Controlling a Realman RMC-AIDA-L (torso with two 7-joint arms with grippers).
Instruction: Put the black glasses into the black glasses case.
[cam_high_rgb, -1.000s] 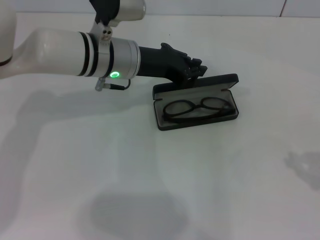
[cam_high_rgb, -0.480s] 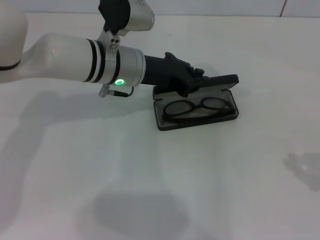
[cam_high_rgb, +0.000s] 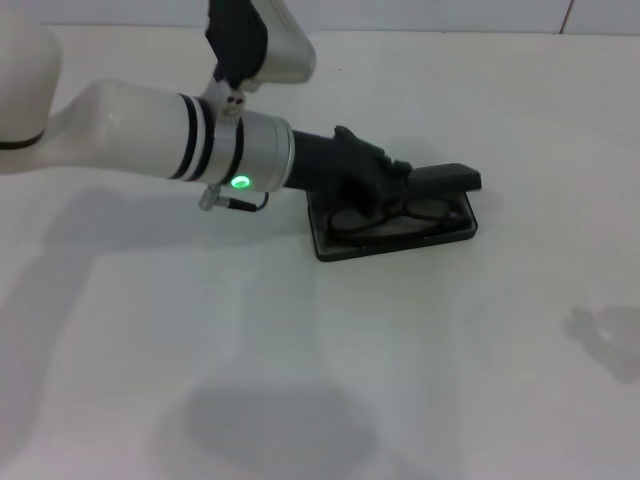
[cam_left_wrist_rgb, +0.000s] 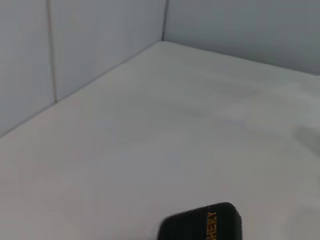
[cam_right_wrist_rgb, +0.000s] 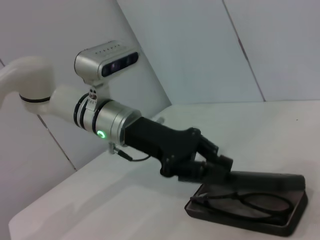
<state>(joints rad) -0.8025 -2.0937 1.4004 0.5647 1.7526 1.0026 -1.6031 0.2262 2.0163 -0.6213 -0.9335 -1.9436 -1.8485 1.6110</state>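
Observation:
The black glasses case (cam_high_rgb: 345, 250) lies on the white table right of centre, with its lid (cam_high_rgb: 445, 177) tilted about halfway down over the base. The black glasses (cam_high_rgb: 405, 214) lie folded inside on the grey lining, partly hidden by the lid and the hand. My left gripper (cam_high_rgb: 400, 180) reaches in from the left, its fingers together and pressing on the lid's back near the hinge. The right wrist view shows the same from the side: the left gripper (cam_right_wrist_rgb: 220, 162) on the lid (cam_right_wrist_rgb: 270, 180) and the glasses (cam_right_wrist_rgb: 250, 205) in the case (cam_right_wrist_rgb: 240, 222). My right gripper is out of sight.
The white table (cam_high_rgb: 300, 350) stretches out around the case, with pale walls (cam_left_wrist_rgb: 100, 40) behind it. A rounded black part with orange lettering (cam_left_wrist_rgb: 202, 225) shows at the edge of the left wrist view.
My left gripper has moved right and down against the lid. The lid has swung from upright to about halfway over the glasses. The case base and the glasses have stayed put.

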